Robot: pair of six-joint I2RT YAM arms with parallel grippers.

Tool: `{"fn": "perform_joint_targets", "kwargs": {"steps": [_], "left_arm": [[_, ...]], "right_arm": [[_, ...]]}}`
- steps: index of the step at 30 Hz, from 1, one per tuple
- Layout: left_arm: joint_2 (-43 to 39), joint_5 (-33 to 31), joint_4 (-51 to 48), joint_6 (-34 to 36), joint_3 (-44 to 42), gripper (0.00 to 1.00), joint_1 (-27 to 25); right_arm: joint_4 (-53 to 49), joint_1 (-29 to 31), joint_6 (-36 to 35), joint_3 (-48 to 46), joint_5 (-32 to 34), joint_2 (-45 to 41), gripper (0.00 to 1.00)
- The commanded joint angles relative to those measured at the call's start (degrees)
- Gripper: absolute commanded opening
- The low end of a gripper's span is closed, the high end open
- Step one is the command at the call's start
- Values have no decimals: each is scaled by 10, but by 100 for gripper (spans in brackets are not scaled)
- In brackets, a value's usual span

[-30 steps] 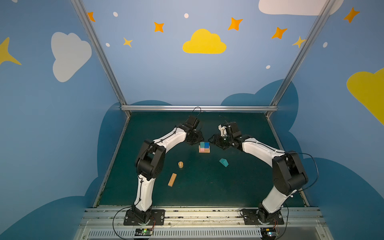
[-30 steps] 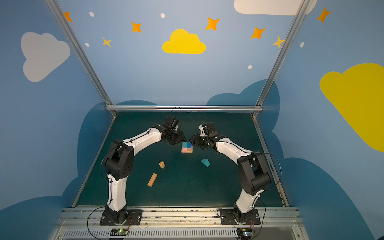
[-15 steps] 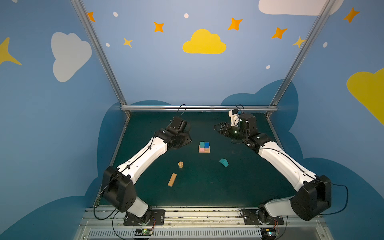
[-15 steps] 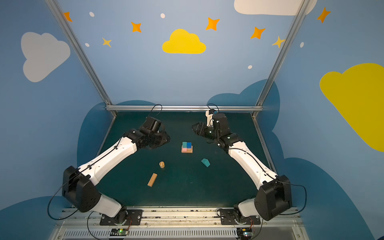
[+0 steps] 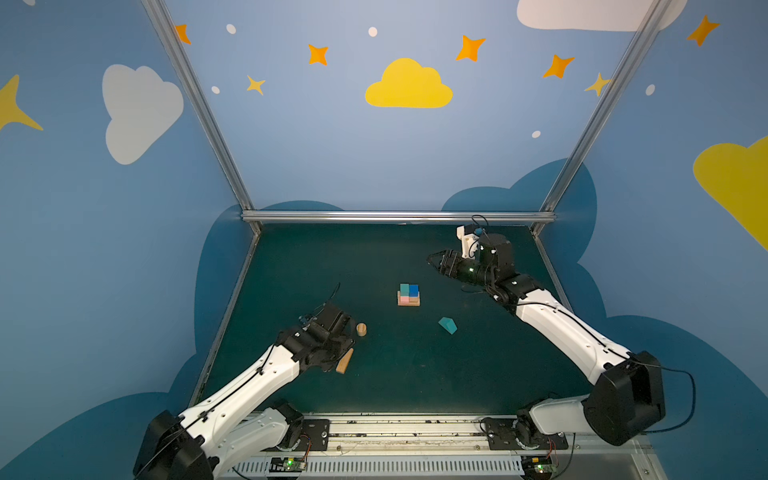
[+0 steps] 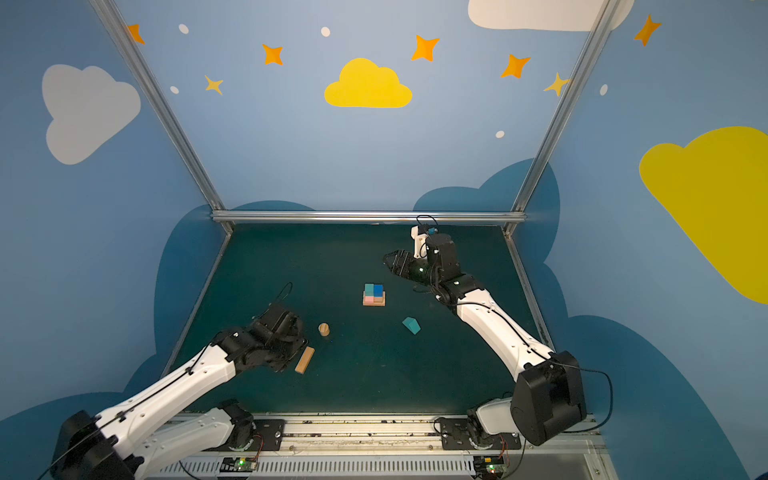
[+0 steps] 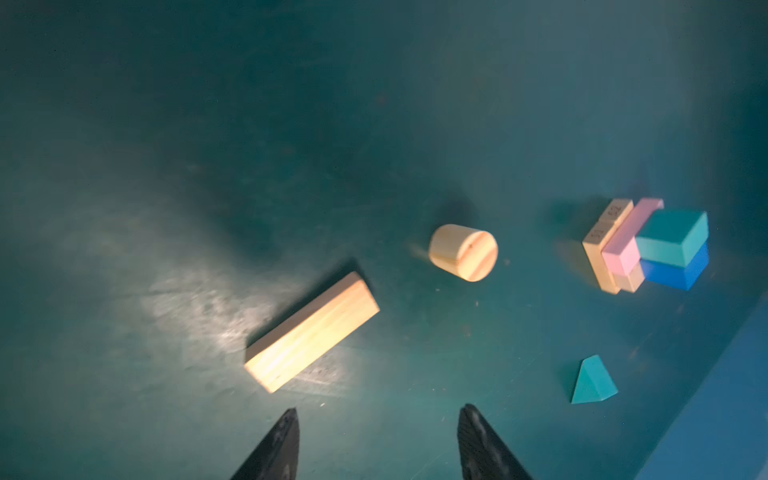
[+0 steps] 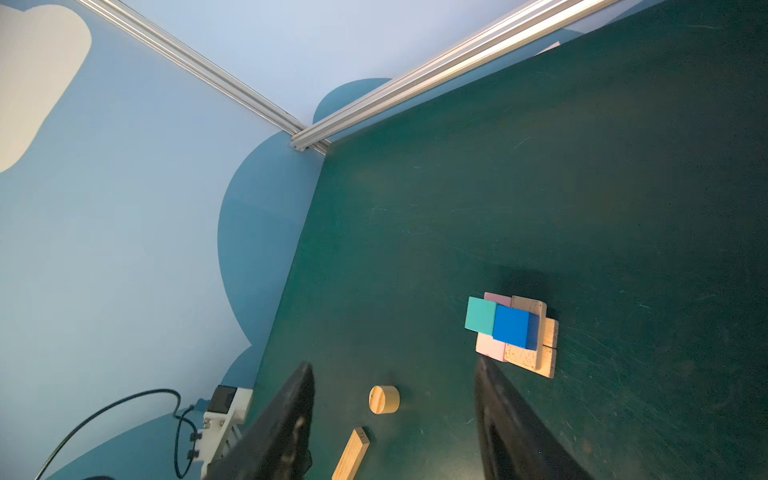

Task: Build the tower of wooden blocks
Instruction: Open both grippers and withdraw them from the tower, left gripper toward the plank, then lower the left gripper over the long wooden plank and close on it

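The left gripper (image 7: 379, 408), open and empty, should probably turn to straddle the bar (image 7: 311, 332) across its narrow width, then close.

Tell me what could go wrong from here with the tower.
1. The bar lies slanted ahead of the open left pincer; a grip there may catch its corners and twist it.
2. The cylinder sits close to the bar, so the approach could knock it away.
3. On the stack, the teal cube and blue cube cover only the middle of the layer below; a piece set on them off-centre might tip.
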Motion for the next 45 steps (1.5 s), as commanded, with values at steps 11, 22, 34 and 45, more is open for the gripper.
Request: {"fn": "perform_joint_targets", "kwargs": {"steps": [11,22,34,45], "left_arm": [[-23,-18,44,-156,-74,64,-15],[-36,-5,86,-199,-104,69,-22],[16,8,128,-209,-101,77,-42],[51,6,140,-218,-107,81,-53]], "right_arm": [[23,-3,8,-1,-11,17,59],[26,-4,9,0,-16,28,59],[26,-8,11,-2,-18,30,59],[29,-12,12,-5,-20,30,59]]}}
